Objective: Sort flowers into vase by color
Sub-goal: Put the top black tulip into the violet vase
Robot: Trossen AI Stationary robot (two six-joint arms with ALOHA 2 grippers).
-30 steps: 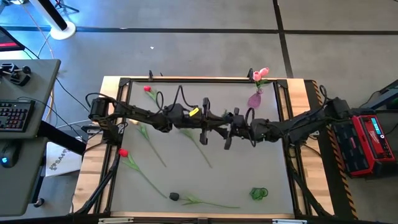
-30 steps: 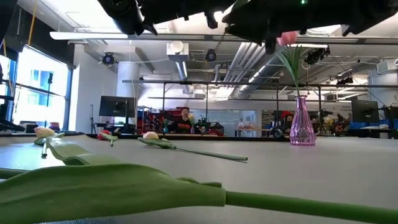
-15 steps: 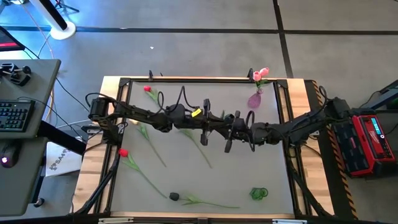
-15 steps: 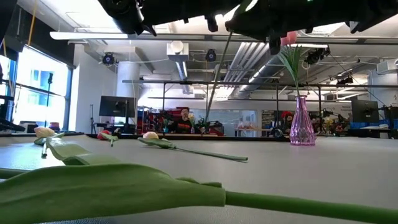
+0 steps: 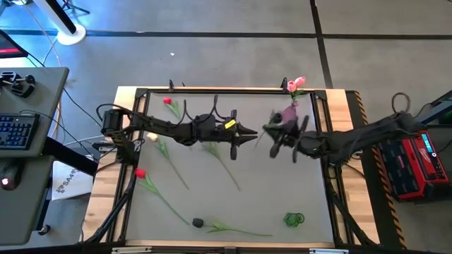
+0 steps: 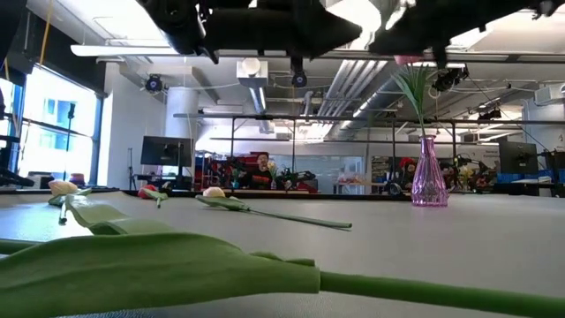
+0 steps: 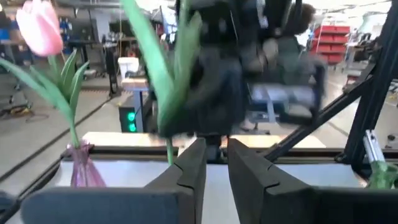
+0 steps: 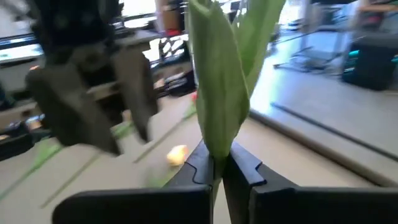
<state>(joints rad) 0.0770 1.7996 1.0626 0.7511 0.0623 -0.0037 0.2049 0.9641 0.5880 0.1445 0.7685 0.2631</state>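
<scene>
- Bench [image 5: 282,190]: flat grey mat inside a dark metal frame, with pale wood showing along the left and right edges.
- Left end effector [image 5: 248,133]: held above the bench's middle, toward the far edge, pointing at the right arm. In the left wrist view its two dark, angular fingers [image 7: 189,171] stand slightly apart with nothing between them.
- Right end effector [image 5: 274,132]: just beside the left one, above the bench near the pink vase. In the right wrist view its fingers [image 8: 200,163] are pressed onto a flower's broad, smooth green leaf [image 8: 219,81]. The head of this flower is out of frame, so its colour cannot be told.
- Pink vase [image 5: 289,111]: a narrow-necked translucent glass vase near the far right corner, partly covered by the right arm in the high view. It holds two pink tulips [image 5: 298,83] with slender pointed leaves.
- Clear vase [image 5: 294,219]: a small glass vessel near the near right corner, green showing through it; its contents are hard to make out.
- Red tulips: one [image 5: 167,101] lies near the far left corner, another [image 5: 140,173] at the left edge, its long thin stem running toward the near edge.
- Black tulip [image 5: 198,223]: lies at the near edge, its stem and leaf stretching right.
- Cream tulips [image 6: 214,192]: seen lying flat in the low view. A large blurred leaf [image 6: 159,269] fills that view's foreground, and both arms are cut off at its top.
</scene>
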